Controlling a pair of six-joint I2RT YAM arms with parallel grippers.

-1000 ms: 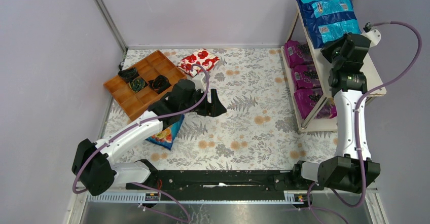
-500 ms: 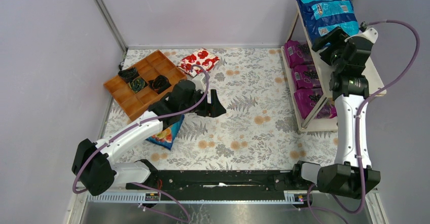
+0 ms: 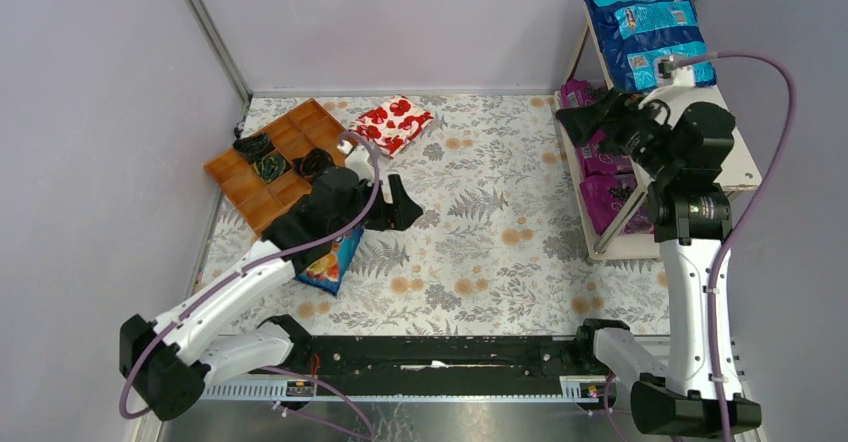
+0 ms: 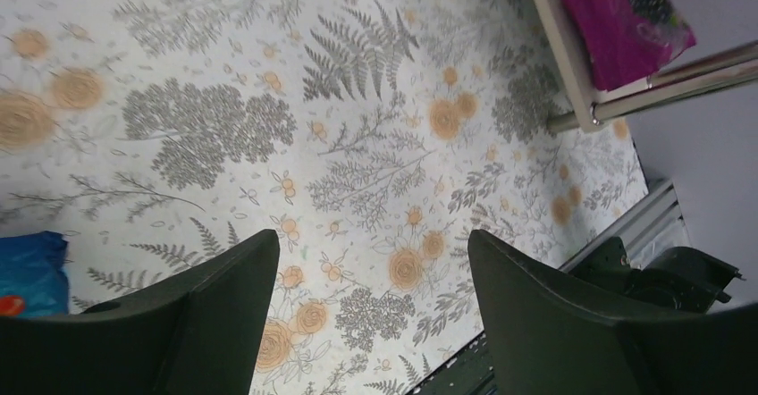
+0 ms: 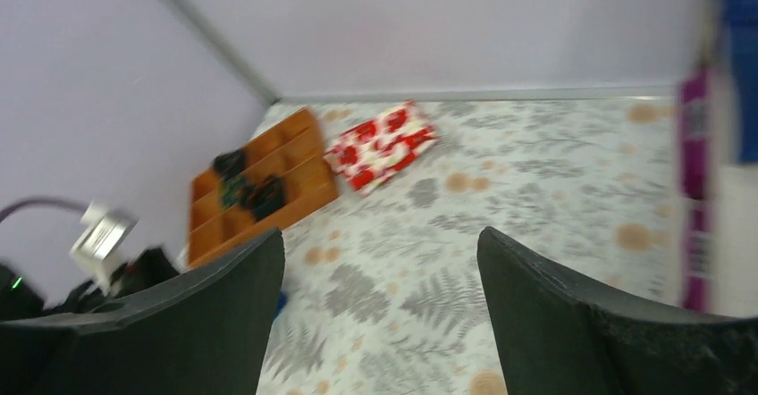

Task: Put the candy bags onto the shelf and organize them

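Top external: left arm [image 3: 235,282] and right arm [image 3: 692,292] show jaws open, empty; blue candy bag [image 3: 328,270] lies beneath the left.

Jaws apart, the left end effector [image 4: 371,245] and right end effector [image 5: 381,245] grip nothing.

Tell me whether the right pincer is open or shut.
Open: the right pincer has its fingers wide apart in the wrist view, nothing between them.
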